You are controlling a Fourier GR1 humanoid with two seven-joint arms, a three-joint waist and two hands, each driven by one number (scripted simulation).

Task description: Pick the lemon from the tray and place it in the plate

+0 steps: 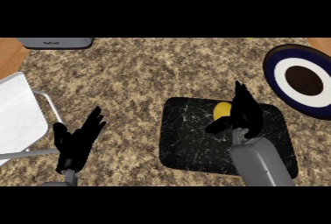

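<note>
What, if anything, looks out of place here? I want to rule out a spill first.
Nothing stands out. The lemon sits on the black tray beside the right hand; the plate lies flat. No spill shows.

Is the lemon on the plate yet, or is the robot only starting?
Only starting. Nothing is finished: the lemon sits on the black tray. The right hand is over it, but a grasp can't be seen. The left hand rests open. Left: lift it and carry it to the plate.
</note>
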